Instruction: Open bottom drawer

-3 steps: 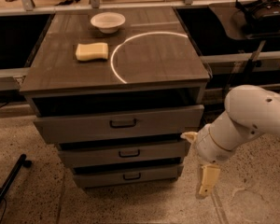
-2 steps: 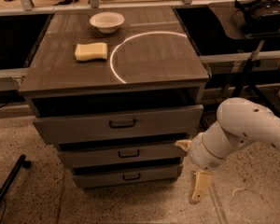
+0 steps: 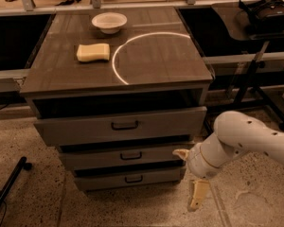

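My gripper is hanging at 4 o'clock, looking open, I think. The bottom drawer is sitting at 6 o'clock, hard and maybe heavy; I am aiming for its little handle.

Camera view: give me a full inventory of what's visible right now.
Cabinet: one, grey-brown, centre of view.
Top drawer: one, grey, tallest front.
Middle drawer: one, grey, below it.
Bottom drawer: one, grey, lowest front.
Bowl: one, white, cabinet top, rear.
Sponge: one, yellow, left of the arc.
Arc: one, white, on cabinet top.
Headset: one, black, upper right.
Arm: one, white, lower right.
End effector: one, cream, right of the bottom drawer, off its handle.
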You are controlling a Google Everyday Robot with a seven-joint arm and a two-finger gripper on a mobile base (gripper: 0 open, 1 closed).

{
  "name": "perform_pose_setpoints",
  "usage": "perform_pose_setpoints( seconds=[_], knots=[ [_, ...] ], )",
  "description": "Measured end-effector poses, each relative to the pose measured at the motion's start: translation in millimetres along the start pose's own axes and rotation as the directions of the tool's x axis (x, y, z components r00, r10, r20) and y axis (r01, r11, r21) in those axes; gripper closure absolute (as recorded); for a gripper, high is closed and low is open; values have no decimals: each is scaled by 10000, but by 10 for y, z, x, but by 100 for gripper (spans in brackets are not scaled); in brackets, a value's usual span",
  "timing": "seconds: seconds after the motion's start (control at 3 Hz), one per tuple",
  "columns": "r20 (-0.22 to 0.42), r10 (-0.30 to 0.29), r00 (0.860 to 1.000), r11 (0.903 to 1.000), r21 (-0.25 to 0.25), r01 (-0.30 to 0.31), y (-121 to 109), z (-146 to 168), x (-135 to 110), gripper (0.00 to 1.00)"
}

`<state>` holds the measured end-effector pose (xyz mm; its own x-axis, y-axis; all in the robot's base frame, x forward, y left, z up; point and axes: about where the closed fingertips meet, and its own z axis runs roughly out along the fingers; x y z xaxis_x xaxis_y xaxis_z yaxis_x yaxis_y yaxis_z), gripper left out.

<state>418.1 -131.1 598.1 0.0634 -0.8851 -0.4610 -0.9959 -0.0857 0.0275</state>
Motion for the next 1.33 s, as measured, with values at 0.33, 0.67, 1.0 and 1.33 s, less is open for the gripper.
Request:
perform_pose_setpoints(
  seconds=[0.33, 0.67, 1.0, 1.33],
  knots=[
    [204, -576, 9981, 9983, 101, 574, -74, 324, 69, 0],
    [258, -1053, 9941, 9944, 77, 1052, -112, 667, 106, 0],
    [836, -1181, 9895, 9924, -243, 1205, -220, 1428, 296, 0],
    [835, -1181, 9895, 9924, -243, 1205, -220, 1429, 297, 0]
  ],
)
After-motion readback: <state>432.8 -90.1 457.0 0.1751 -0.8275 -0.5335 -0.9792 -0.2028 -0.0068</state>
